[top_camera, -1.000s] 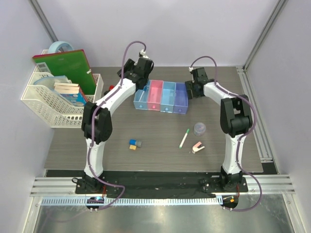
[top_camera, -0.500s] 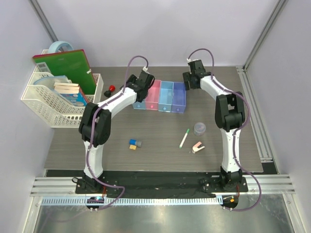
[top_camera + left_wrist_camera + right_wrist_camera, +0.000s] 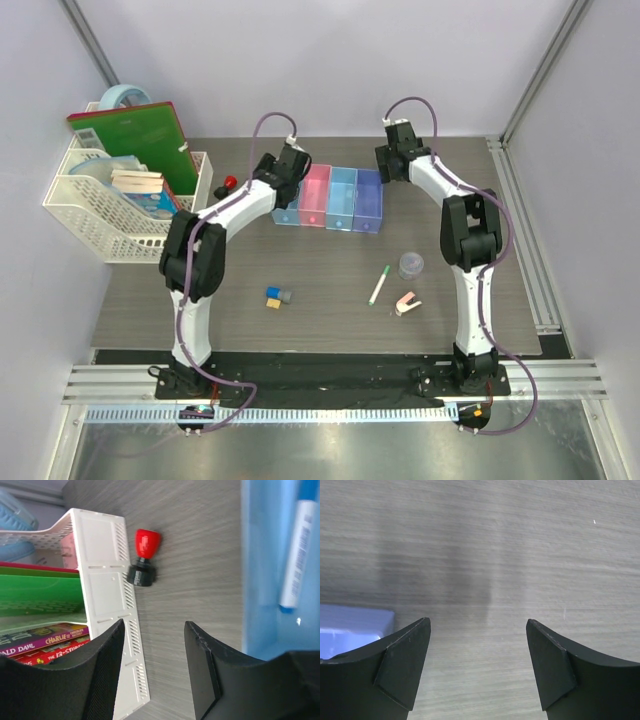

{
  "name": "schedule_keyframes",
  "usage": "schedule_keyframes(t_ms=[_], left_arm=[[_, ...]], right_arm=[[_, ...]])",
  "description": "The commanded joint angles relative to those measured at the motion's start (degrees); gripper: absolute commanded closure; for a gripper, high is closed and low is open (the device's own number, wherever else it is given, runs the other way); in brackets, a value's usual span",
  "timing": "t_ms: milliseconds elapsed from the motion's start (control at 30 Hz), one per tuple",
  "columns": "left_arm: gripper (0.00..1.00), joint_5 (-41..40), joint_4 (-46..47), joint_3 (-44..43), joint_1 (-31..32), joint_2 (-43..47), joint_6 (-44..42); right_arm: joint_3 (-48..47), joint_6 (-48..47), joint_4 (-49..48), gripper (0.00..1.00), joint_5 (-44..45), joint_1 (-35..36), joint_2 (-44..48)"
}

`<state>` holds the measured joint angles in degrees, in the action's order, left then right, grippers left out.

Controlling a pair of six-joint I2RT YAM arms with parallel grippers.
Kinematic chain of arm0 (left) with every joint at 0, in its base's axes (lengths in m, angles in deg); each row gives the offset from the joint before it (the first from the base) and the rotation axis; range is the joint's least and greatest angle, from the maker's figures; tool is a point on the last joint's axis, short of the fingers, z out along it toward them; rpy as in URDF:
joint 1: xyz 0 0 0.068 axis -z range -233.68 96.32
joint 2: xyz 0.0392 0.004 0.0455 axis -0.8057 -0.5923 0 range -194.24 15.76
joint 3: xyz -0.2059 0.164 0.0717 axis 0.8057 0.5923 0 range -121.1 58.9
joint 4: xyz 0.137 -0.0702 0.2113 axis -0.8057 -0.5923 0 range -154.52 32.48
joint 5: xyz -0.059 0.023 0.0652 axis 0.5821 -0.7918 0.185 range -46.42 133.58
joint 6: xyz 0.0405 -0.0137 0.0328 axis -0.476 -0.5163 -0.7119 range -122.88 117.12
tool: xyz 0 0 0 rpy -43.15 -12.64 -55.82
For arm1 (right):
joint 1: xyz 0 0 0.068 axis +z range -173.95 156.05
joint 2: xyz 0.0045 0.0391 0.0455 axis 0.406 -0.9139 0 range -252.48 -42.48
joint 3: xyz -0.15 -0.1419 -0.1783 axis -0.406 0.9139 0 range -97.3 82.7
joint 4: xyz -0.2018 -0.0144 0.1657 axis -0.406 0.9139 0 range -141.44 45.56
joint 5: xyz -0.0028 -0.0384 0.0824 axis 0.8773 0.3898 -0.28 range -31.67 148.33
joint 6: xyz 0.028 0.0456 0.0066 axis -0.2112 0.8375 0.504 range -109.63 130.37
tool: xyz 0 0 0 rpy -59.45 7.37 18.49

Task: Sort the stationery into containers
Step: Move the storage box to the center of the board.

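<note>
Nearest the arm bases, a pink-and-white plastic clip, a white pen with a green cap, a grey round translucent tub and a cluster of small yellow, blue and grey blocks are seen loose on the grey wood-grain table. Farther back stands a row of four joined translucent rectangular bins, and a blue-tipped white pen is seen in the leftmost light blue one. The left gripper is held spread and empty between that bin and a white mesh basket, with a red-and-black knob just beside the basket, while the right gripper is spread wide, empty, over bare table by the purple-blue bin.
</note>
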<state>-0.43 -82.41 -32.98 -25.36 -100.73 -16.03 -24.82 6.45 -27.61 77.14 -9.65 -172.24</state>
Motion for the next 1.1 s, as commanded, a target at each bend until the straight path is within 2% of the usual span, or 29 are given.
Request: schedule_keyframes(t_ms=[0, 200, 400, 533, 700, 1067], left_arm=[[0.48, -2.14, 5.28, -3.39, -3.7, 2.15, 1.2], [0.48, 2.16, 6.16, -3.4, -5.02, -1.02, -0.39], [0.49, 8.32, 6.07, -0.94, -5.02, -2.17, 1.1], [0.5, 11.93, 5.9, 0.47, -5.02, -1.73, 1.9], [0.5, 13.51, 5.37, 1.7, -5.02, -0.85, 2.95], [0.5, 17.29, 3.7, 3.98, -4.41, 1.17, 5.41]], right_arm=[[4.15, -1.17, -2.83, 0.17, 5.18, 0.29, 8.54], [12.58, -3.63, -0.3, 0.16, 1.33, 0.02, 19.68], [18.3, -5.13, 9.72, 0.16, -10.53, 0.11, 29.72], [24.11, -3.46, 11.23, 0.16, -15.02, 0.72, 37.62], [29.29, -3.81, 15.26, 0.16, -23.27, 2.91, 42.3], [33.7, -5.39, 22.56, 0.16, -25.57, 6.35, 43.1]])
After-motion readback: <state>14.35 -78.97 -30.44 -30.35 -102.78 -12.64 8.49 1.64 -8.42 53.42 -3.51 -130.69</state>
